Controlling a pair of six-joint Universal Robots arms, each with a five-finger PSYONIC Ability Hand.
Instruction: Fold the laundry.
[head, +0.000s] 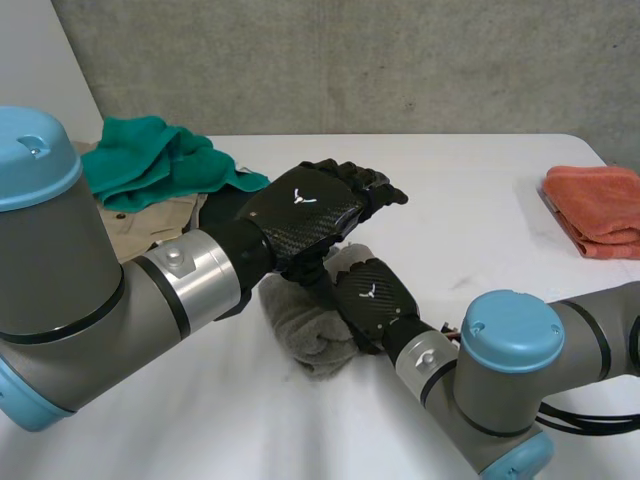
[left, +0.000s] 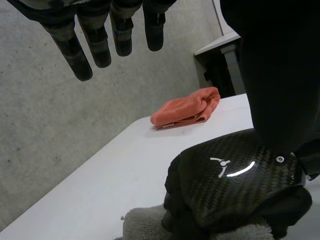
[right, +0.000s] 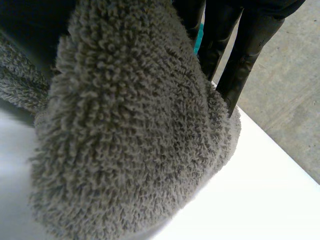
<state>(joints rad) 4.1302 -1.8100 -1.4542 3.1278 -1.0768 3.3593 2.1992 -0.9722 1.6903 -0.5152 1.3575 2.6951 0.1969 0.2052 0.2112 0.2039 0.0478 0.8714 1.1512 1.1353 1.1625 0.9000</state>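
Scanning the worktop from the robot's left, you find a green cloth heaped over a beige cloth. Your left hand, a white emblem on its back, hovers with fingers straight and spread, holding nothing, just above the right hand. That hand bears the same emblem and lies palm-down on the bunched grey towel at the front middle. It grips the towel. A folded orange towel sits far right.

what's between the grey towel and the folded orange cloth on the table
Bare white table. In the head view, the stretch between the grey towel and the orange cloth holds nothing, and the left wrist view agrees.
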